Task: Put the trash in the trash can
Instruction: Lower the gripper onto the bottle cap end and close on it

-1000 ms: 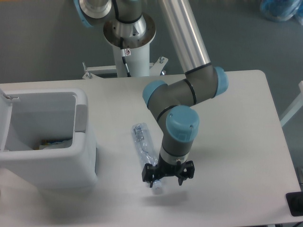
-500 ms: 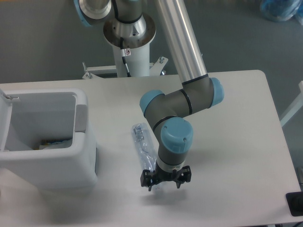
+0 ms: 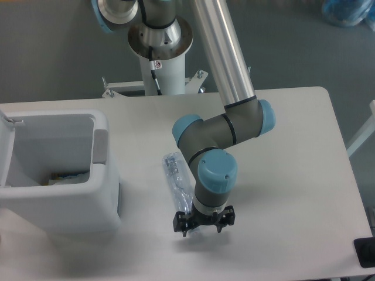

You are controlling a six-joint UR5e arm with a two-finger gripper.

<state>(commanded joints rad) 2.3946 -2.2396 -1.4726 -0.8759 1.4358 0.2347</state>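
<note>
A crushed clear plastic bottle [image 3: 176,178] lies on the white table, running from the middle toward the front. Its near end, where the cap is, sits only partly hidden beneath my wrist. My gripper [image 3: 204,225] points straight down over that end, low to the table, with its jaws spread to either side, so it looks open. The trash can [image 3: 64,208] is a big white bin at the left with its lid swung open. A crumpled wrapper [image 3: 63,176] lies inside it.
The arm's pedestal [image 3: 161,55] stands behind the table's back edge. A black object [image 3: 365,252] sits at the front right corner. A blue bag [image 3: 345,12] lies on the floor at the far right.
The gripper has shifted slightly left and come down over the bottle's near end. The white cap, visible a second ago, is now only partly in view. The bottle has not moved.
</note>
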